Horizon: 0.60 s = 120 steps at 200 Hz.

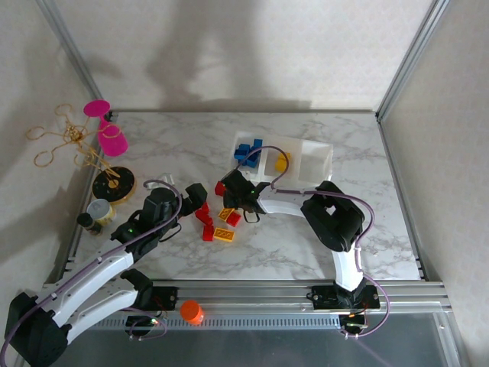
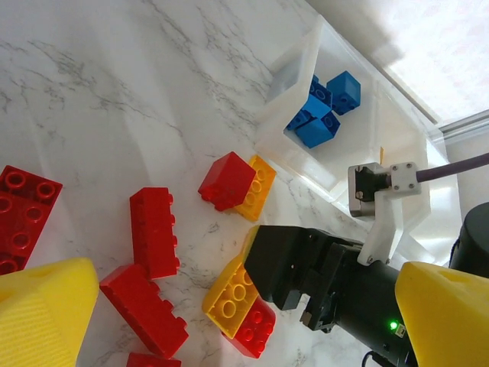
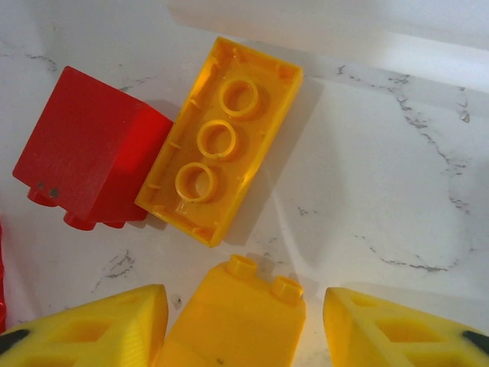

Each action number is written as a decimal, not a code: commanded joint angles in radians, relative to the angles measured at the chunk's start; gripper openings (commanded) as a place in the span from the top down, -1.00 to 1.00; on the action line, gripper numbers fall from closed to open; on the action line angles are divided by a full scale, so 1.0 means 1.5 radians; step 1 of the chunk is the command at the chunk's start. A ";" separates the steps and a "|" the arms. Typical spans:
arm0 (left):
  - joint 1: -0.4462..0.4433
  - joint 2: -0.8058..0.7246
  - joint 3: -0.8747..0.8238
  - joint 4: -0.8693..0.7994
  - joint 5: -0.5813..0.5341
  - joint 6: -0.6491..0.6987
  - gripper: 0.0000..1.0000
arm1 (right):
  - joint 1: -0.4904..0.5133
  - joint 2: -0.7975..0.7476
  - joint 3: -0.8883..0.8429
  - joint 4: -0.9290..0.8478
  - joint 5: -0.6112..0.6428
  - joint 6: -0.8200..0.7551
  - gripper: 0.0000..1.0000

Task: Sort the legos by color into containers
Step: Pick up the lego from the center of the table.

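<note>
Between right pincer tips, yellow lego, marble table

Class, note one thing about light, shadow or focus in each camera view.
Top external: soft shadows spread over the back wall; left wrist: glare washes out the far end of the tray; right wrist: the flipped yellow brick casts a soft shadow rightward.
</note>
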 commanded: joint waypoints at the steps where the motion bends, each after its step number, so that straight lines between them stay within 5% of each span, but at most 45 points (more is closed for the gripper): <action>1: -0.004 -0.002 -0.006 -0.001 -0.004 -0.005 -0.99 | 0.007 -0.005 0.003 -0.021 0.024 0.010 0.00; 56: -0.004 0.003 -0.005 0.006 0.004 -0.005 -0.99 | 0.007 -0.055 -0.024 -0.035 0.049 0.009 0.28; 120: -0.012 0.013 0.004 0.028 0.038 -0.011 -0.99 | -0.020 -0.198 -0.073 -0.066 0.084 -0.008 0.34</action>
